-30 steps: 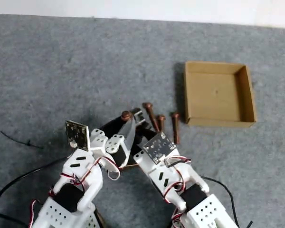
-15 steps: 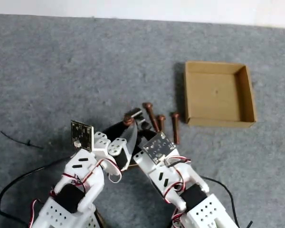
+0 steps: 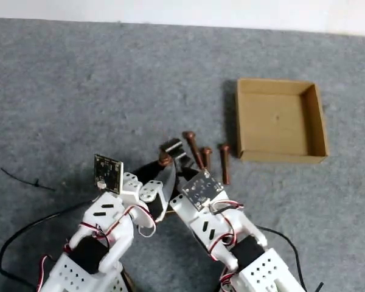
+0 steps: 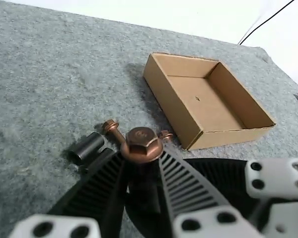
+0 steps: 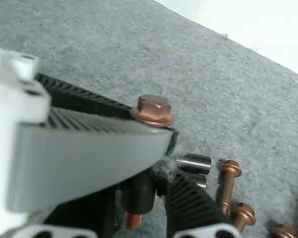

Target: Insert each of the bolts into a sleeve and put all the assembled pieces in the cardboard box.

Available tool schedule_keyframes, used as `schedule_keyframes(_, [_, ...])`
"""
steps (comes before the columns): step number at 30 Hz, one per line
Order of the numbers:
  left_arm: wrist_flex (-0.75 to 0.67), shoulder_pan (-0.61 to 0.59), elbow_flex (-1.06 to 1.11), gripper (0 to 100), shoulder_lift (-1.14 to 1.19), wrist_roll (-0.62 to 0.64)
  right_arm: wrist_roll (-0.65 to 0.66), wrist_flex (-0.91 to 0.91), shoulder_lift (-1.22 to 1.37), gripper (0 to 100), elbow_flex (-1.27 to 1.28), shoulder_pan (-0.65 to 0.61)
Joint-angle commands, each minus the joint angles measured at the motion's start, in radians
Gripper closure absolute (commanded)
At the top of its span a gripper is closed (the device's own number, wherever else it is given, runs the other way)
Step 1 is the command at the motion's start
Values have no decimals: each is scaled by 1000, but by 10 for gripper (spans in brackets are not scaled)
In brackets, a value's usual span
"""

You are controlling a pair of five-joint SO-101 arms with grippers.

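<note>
**Ana:** Left tool (image 4: 142, 156) first: what has it got?

**Ben:** It is clamped on a copper bolt (image 4: 143, 141), gripping just under the hex head, and the head points up.

**Ana:** And the right tool (image 5: 144, 201)?

**Ben:** Its fingers are closed around a dark sleeve (image 5: 137, 191). The bolt's shank runs down through that sleeve, and the copper tip pokes out underneath.

**Ana:** Where is all this?

**Ben:** Over the grey tabletop (image 3: 79, 91). The two tools meet tip to tip in front of the arms, well apart from the cardboard box (image 3: 278, 120).

**Ana:** What else is down there?

**Ben:** Three loose bolts (image 3: 206, 157) lie side by side on the tabletop, the outermost just beside the box's wall. Two loose sleeves (image 3: 170, 146) lie next to them, close to the tools.
</note>
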Motion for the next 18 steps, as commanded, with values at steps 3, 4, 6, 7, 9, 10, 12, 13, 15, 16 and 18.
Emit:
schedule_keyframes(3, [29,7,21,994,-1,-2,8,-4,-18,993,104,44])
schedule_keyframes(4, [29,7,21,994,-1,-2,8,-4,-21,993,104,59])
schedule_keyframes(6, [29,15,21,994,1,2,8,-10,-21,993,104,84])
schedule_keyframes(7, [29,15,21,994,1,3,8,-10,-21,993,104,87])
schedule_keyframes(9, [28,15,21,994,-2,2,5,-10,-21,993,104,87])
schedule_keyframes(10, [28,15,21,994,-2,0,3,-7,-21,993,104,87])
schedule_keyframes(12, [28,15,21,994,-4,0,3,-4,-16,993,104,88])
schedule_keyframes(13, [28,15,21,994,-4,0,2,-2,-16,993,104,88])
schedule_keyframes(15, [28,15,21,994,-4,0,2,12,-16,993,104,88])
schedule_keyframes(16, [26,15,21,994,-4,0,2,13,-16,993,104,88])
schedule_keyframes(18, [26,15,21,993,-4,0,6,13,-19,993,104,88])
